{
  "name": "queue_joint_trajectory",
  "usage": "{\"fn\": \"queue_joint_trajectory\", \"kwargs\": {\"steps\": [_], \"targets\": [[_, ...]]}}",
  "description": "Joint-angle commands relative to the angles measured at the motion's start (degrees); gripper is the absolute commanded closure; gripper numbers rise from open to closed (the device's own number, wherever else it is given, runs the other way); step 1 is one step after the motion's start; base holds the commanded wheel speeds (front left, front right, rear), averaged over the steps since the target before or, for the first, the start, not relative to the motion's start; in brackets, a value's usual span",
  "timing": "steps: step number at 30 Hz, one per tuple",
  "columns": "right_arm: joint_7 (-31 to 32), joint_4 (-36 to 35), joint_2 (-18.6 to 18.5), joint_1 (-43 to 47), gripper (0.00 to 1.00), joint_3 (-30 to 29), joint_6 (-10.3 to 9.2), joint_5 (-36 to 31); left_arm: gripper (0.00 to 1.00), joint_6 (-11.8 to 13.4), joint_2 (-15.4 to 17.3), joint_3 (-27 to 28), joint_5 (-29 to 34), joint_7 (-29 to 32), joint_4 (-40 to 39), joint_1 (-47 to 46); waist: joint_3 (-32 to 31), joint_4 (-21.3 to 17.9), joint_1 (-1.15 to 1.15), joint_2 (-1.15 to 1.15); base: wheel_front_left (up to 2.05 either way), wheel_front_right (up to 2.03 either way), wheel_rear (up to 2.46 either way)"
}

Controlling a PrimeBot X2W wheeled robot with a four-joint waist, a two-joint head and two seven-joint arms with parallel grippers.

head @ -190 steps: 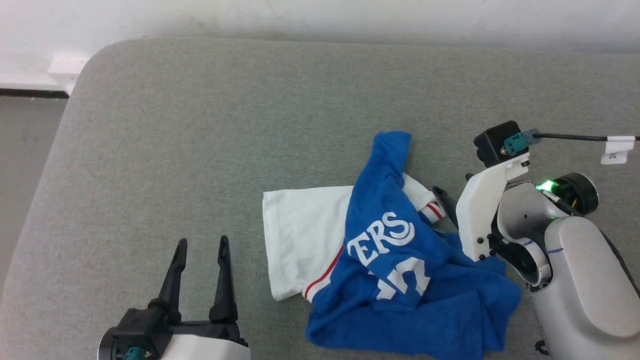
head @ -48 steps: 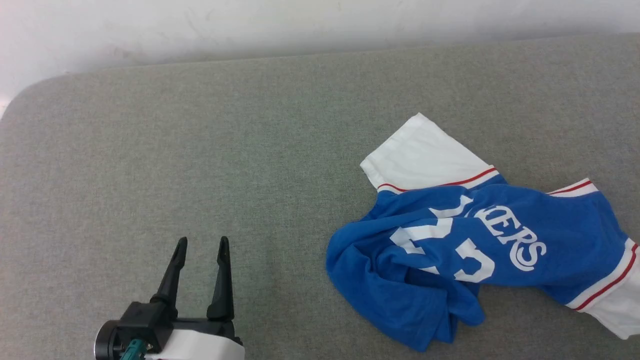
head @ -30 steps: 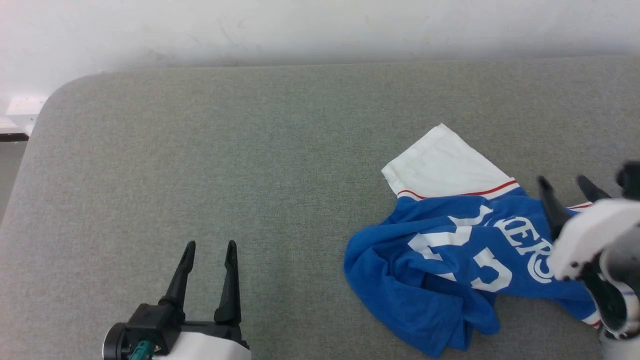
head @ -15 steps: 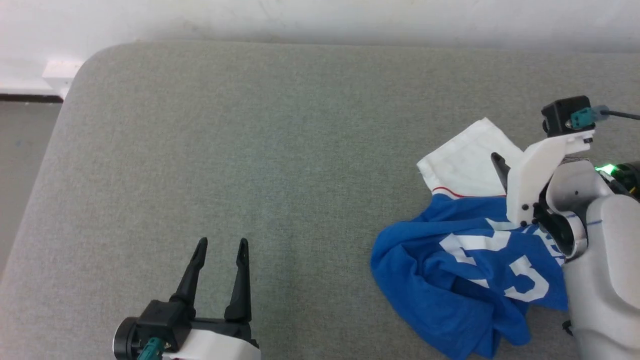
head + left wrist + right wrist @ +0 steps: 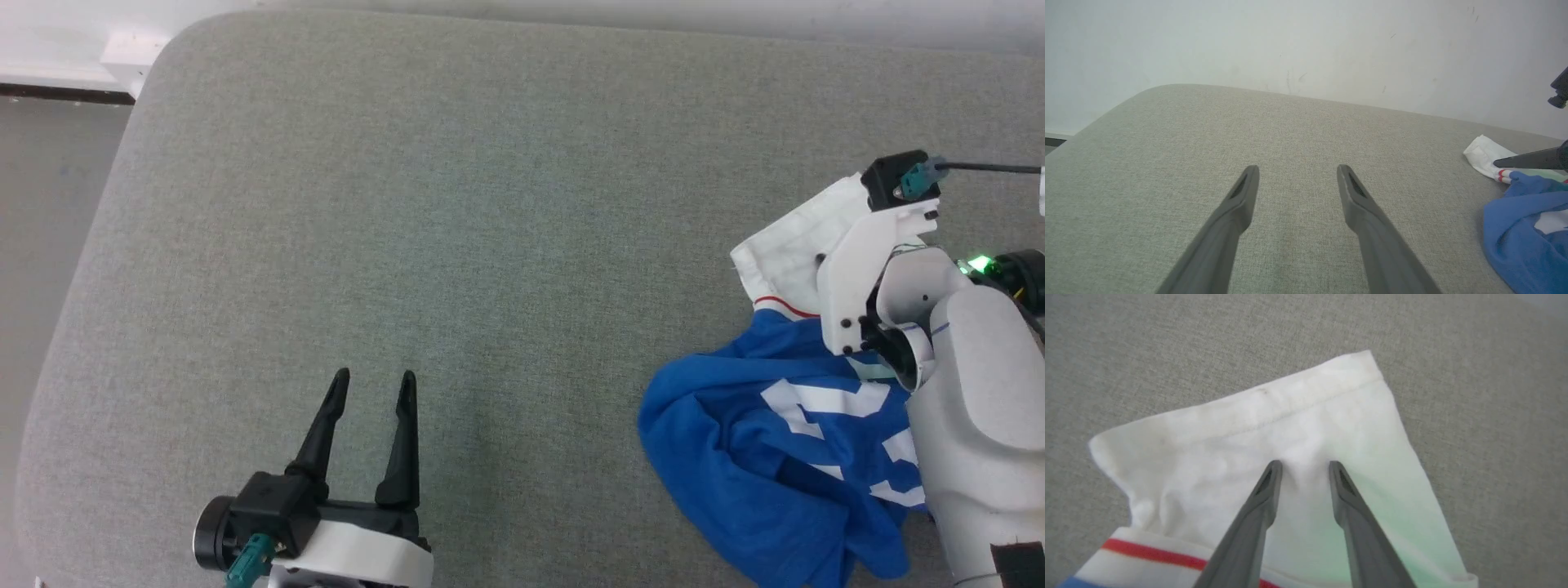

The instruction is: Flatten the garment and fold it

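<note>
The garment (image 5: 759, 457) lies crumpled at the right of the grey padded surface, its blue body with white lettering bunched toward me and one white sleeve (image 5: 784, 253) spread beyond a red stripe. My right gripper (image 5: 1302, 467) points down onto that sleeve (image 5: 1241, 428), jaws a little apart, tips pressing into the cloth with a small ridge of fabric between them. The head view hides its fingers behind the white wrist mount (image 5: 849, 278). My left gripper (image 5: 374, 380) hovers open and empty over bare surface at the lower left, well clear of the garment (image 5: 1523, 232).
The grey padded surface (image 5: 490, 204) has a rounded far-left corner, with floor (image 5: 49, 204) beyond its left edge. A white wall (image 5: 1290, 41) rises behind the far edge. My right forearm (image 5: 980, 425) covers the garment's right part.
The head camera has shifted. My right arm has come in from the right and settled on the white sleeve, its jaws narrowing. The left gripper stays open.
</note>
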Motion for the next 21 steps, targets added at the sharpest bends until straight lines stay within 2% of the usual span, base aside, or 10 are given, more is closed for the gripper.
{"fn": "queue_joint_trajectory", "kwargs": {"steps": [1, 11, 17, 21], "targets": [[-0.3, 1.79, -0.47, -0.16, 1.0, -0.15, -0.04, -0.75, 0.0, -0.16, -0.12, -0.16, -0.36, -0.27, 0.23, -1.07, 0.45, 0.32, -0.01, 0.0, 0.0, 0.0, 0.0], [-3.24, 4.16, -1.33, -3.3, 1.0, -0.56, -0.04, -2.37, 0.0, 0.19, -0.15, -0.37, -1.36, -0.27, 1.02, -1.58, -0.66, 0.65, -0.01, 0.0, 0.0, 0.0, 0.0], [-5.01, 4.26, -0.86, -7.14, 1.0, 2.54, -0.04, -1.48, 0.0, 0.46, -0.16, -0.62, -1.8, -0.27, 1.15, -1.31, -2.27, 1.79, -0.01, 0.0, 0.0, 0.0, 0.0], [-5.76, 4.74, 0.94, -10.24, 1.0, 7.25, -0.04, -0.11, 0.0, 0.78, -0.16, -0.53, -2.09, -0.27, 1.1, -0.76, -2.93, 2.71, -0.01, 0.0, 0.0, 0.0, 0.0]]}}
